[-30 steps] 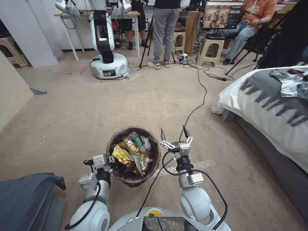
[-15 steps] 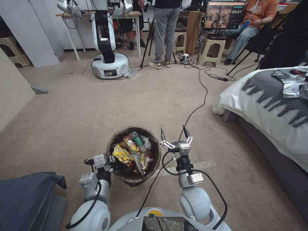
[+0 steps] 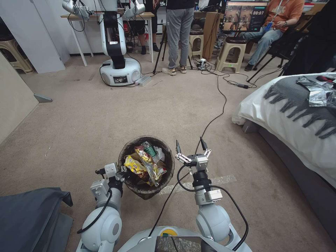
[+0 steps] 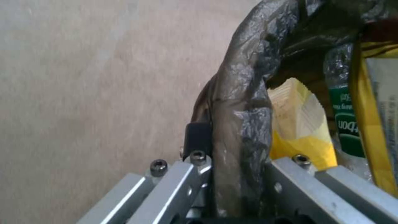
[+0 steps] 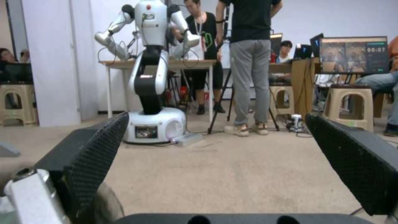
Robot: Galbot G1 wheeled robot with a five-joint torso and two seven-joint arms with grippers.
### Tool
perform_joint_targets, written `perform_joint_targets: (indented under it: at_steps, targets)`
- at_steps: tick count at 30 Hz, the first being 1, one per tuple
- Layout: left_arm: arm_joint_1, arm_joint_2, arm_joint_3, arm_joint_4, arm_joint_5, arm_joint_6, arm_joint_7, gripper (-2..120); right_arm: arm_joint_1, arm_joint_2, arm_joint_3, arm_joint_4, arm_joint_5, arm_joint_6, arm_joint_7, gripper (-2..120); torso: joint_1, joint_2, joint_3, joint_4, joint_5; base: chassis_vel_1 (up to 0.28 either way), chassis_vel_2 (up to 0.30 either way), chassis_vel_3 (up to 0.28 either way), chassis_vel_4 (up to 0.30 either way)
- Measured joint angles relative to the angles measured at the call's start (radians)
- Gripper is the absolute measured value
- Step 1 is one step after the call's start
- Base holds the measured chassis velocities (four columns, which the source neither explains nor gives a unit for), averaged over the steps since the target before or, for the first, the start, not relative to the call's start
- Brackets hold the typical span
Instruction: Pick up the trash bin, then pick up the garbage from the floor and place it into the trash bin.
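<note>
The trash bin (image 3: 146, 190), round and lined with a dark bag, hangs just above the carpet in front of me. My left gripper (image 3: 123, 174) is shut on the near-left part of its rim; the left wrist view shows the bagged rim (image 4: 238, 124) clamped between the jaws. Inside lies the garbage (image 3: 145, 163): yellow snack packets, red-white wrappers and a small green bottle (image 4: 346, 127). My right gripper (image 3: 190, 147) stands open just right of the bin, holding nothing, its fingers (image 5: 99, 146) wide apart and pointing across the room.
A bed (image 3: 297, 122) with a grey throw fills the right side. A black cable (image 3: 213, 115) runs across the carpet. Grey cloth (image 3: 28, 213) lies at the near left. Another robot (image 3: 117, 42), stools and people stand at the far end.
The view has shifted slightly. My left arm has come down a little and the bin has moved slightly down and away from me with it. The right gripper keeps its place.
</note>
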Motion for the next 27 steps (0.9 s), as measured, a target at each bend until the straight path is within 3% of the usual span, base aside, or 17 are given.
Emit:
perform_joint_targets:
  at_steps: [6, 17, 27]
  targets:
    - [-0.043, 0.003, -0.015, 0.069, -0.033, 0.042, -0.027, 0, -0.01, 0.003, 0.002, 0.001, -0.011, 0.008, -0.001, 100, 0.0, 0.0, 0.0, 0.0, 0.0, 0.0, 0.0, 0.0, 0.0]
    - [-0.083, 0.002, -0.029, 0.179, -0.067, 0.045, -0.04, 0, -0.024, 0.005, 0.002, 0.004, -0.021, 0.016, -0.007, 100, 0.0, 0.0, 0.0, 0.0001, 0.0002, 0.0, 0.0, 0.0, 0.0]
    - [-0.098, 0.002, -0.036, 0.222, -0.093, 0.034, -0.044, 0, -0.029, 0.005, 0.002, 0.004, -0.024, 0.017, -0.011, 100, 0.0, 0.0, 0.0, 0.0004, 0.0011, 0.0, 0.0, 0.0, 0.0]
